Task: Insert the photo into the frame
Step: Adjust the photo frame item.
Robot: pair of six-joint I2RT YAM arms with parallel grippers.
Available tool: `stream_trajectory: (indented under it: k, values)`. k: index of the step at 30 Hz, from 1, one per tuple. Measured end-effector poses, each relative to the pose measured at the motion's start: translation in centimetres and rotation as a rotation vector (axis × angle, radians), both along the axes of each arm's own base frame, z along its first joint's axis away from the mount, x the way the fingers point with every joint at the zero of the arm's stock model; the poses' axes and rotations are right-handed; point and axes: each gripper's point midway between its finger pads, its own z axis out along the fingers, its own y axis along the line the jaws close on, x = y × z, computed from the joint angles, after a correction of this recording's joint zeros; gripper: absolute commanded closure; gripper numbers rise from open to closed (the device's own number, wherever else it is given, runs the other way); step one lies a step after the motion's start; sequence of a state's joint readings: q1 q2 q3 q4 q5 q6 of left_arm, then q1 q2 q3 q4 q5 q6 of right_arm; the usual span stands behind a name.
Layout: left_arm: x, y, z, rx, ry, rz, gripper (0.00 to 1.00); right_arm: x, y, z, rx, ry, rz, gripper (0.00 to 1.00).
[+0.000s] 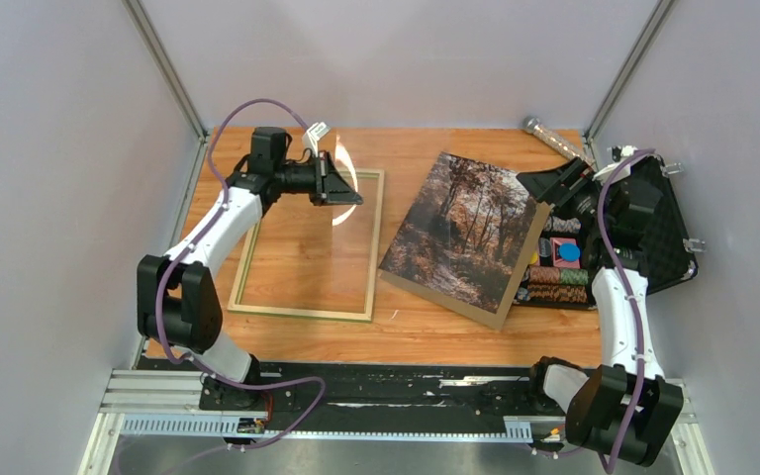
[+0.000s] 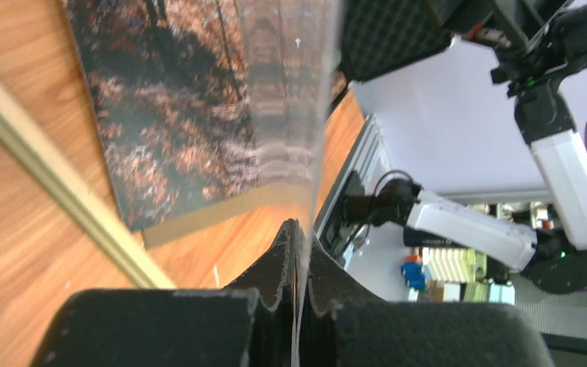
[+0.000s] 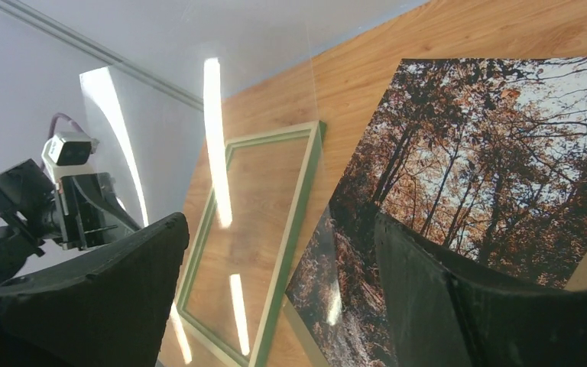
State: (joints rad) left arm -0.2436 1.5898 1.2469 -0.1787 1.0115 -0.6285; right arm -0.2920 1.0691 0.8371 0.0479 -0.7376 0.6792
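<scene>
**Item 1, the photo** (image 1: pixel 465 230): autumn-forest print, face up, right of centre on the table (image 1: pixel 426 346) and turned at an angle. It is outside the frame and just right of it. A brown backing board (image 1: pixel 440 300) lies under it, seen only as thin strips along the near and right edges. The far right corner is hidden behind the right gripper (image 1: pixel 539 190). Whether the right edge rests on the black case (image 1: pixel 668 247) cannot be told.

**Item 2, the frame** (image 1: pixel 302 314): flat on the table at left, with bare wood showing through its opening.

**Item 3, clear pane** (image 1: pixel 339 158): almost invisible from above, where only glints show over the frame's far right corner. The left wrist view shows it edge-on (image 2: pixel 287 92), blurring the photo (image 2: pixel 168 99) behind it. The right wrist view shows it only by bright reflected strips.

**Item 4, left gripper** (image 1: pixel 344 190): clenched on the pane's edge, which only its own camera makes plain (image 2: pixel 298 229).

**Item 5, right gripper:** released, jaws wide apart and gripping nothing. One finger (image 3: pixel 458 298) covers the photo's (image 3: pixel 489 153) corner in its own view, which also shows the frame (image 3: pixel 298 199).

**Item 6, case contents:** stacked chips (image 1: pixel 554 277), partly hidden by the photo and the right arm.

**Item 7, tube** (image 1: pixel 554 139): at the far right, too small to identify.
</scene>
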Motion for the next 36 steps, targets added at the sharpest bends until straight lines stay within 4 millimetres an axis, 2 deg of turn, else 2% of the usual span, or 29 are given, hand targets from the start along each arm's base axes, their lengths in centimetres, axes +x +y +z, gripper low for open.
stream_trajectory:
  k: [5, 9, 14, 16, 21, 24, 31, 36]
  values:
    - [-1.5, 3.6, 1.1, 0.107, -0.037, -0.028, 1.0, 0.0, 0.8, -0.2, -0.016, -0.003, 0.021, 0.11]
    - [-2.4, 6.6, 1.9, 0.167, -0.054, -0.034, 1.0, 0.3, 2.2, -0.7, -0.042, 0.001, 0.06, 0.12]
    - [-4.0, 10.2, 1.8, 0.228, -0.017, -0.083, 1.0, 0.6, 4.3, -1.6, -0.077, 0.017, 0.114, 0.14]
    - [-3.8, 11.3, 1.1, 0.229, 0.004, -0.111, 1.0, 0.6, 5.1, -2.2, -0.091, 0.026, 0.133, 0.15]
    - [-2.9, 15.0, -2.4, 0.216, 0.11, -0.096, 1.0, 0.7, 7.2, -4.0, -0.123, 0.064, 0.182, 0.16]
    - [-2.6, 16.7, -3.2, 0.216, 0.127, -0.071, 1.0, 0.8, 8.3, -5.1, -0.145, 0.082, 0.203, 0.17]
    - [-2.7, 18.0, -3.7, 0.205, 0.151, -0.052, 1.0, 1.3, 11.3, -7.1, -0.193, 0.116, 0.268, 0.18]
    - [-1.7, 18.6, -4.6, 0.203, 0.169, -0.053, 1.0, 2.0, 13.4, -8.3, -0.247, 0.149, 0.308, 0.2]
